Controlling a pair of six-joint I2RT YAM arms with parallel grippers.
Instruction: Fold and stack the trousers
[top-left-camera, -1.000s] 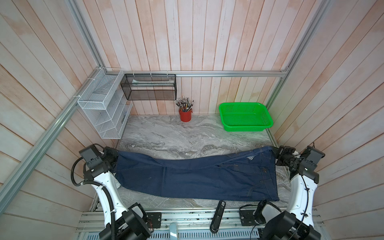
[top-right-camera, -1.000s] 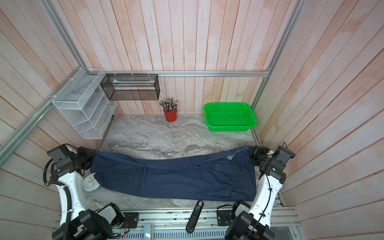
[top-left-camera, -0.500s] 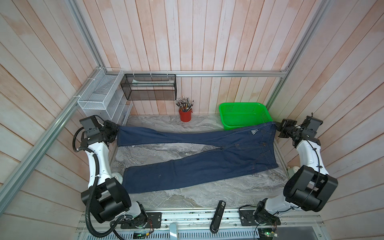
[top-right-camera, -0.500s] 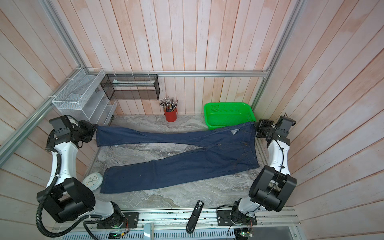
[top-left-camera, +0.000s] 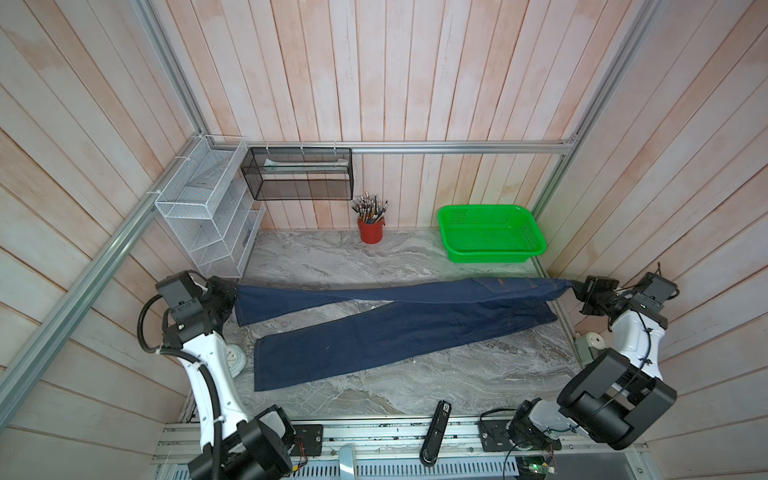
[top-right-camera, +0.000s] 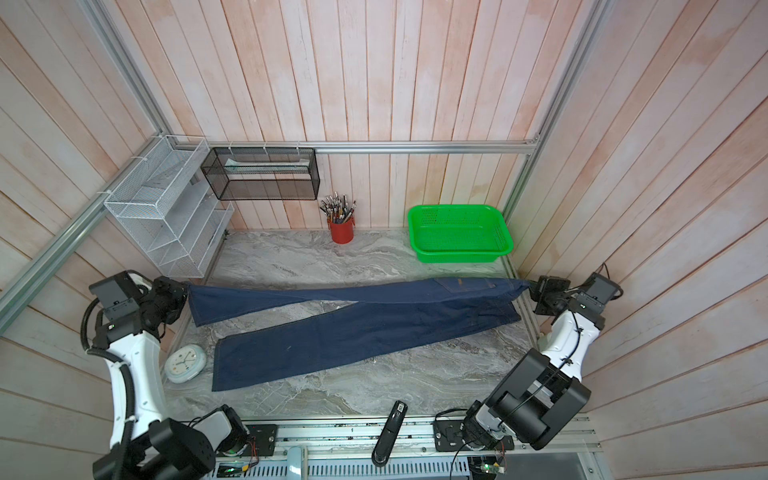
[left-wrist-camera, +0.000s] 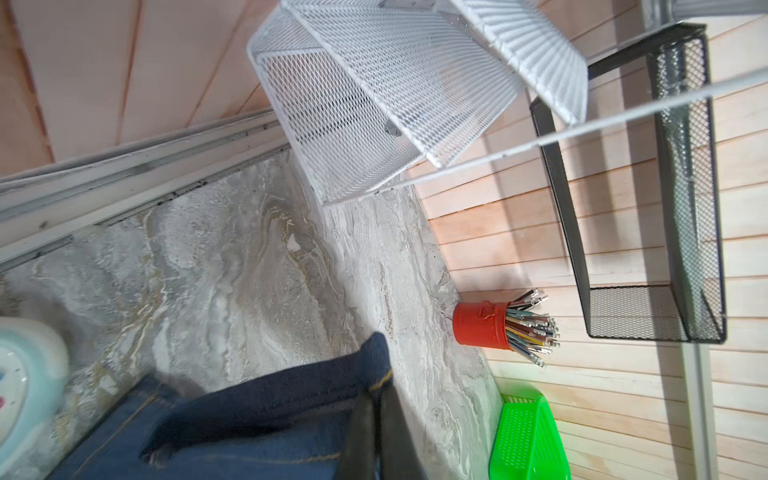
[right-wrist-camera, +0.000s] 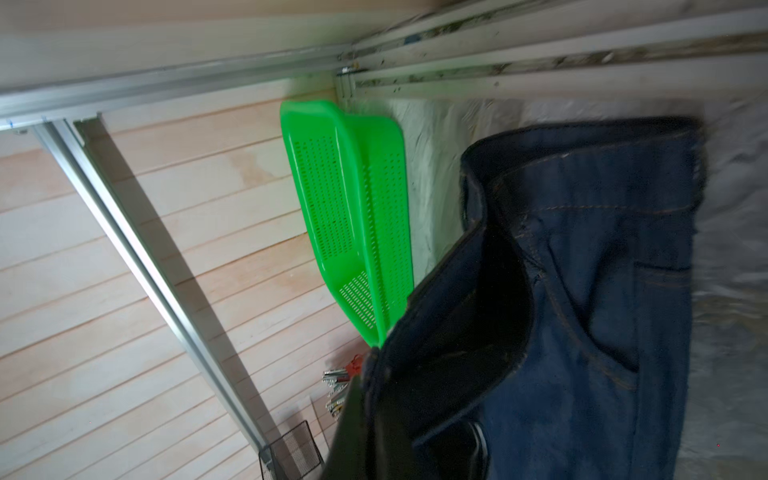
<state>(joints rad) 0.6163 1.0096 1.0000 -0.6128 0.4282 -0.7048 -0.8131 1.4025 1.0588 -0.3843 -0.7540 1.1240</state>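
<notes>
Denim trousers (top-left-camera: 395, 332) span the marble table (top-left-camera: 415, 386): far leg taut between the arms, near leg flat. Jaws: left gripper (top-left-camera: 233, 297) clamped on the hem, right gripper (top-left-camera: 575, 289) clamped on the waistband corner. Risks: thin pinches could slip under tension; the lifted leg could land skewed and misalign the fold.

trousers (top-left-camera: 395, 336) stretch across the bench (top-left-camera: 436, 386) from left gripper (top-left-camera: 232, 297) to right gripper (top-left-camera: 575, 289) — basket (top-left-camera: 490, 255) behind at right, pencil cup (top-left-camera: 370, 232) behind centre, wire rack (top-left-camera: 208, 232) back left, clock (top-right-camera: 185, 363) at the near left edge.
</notes>
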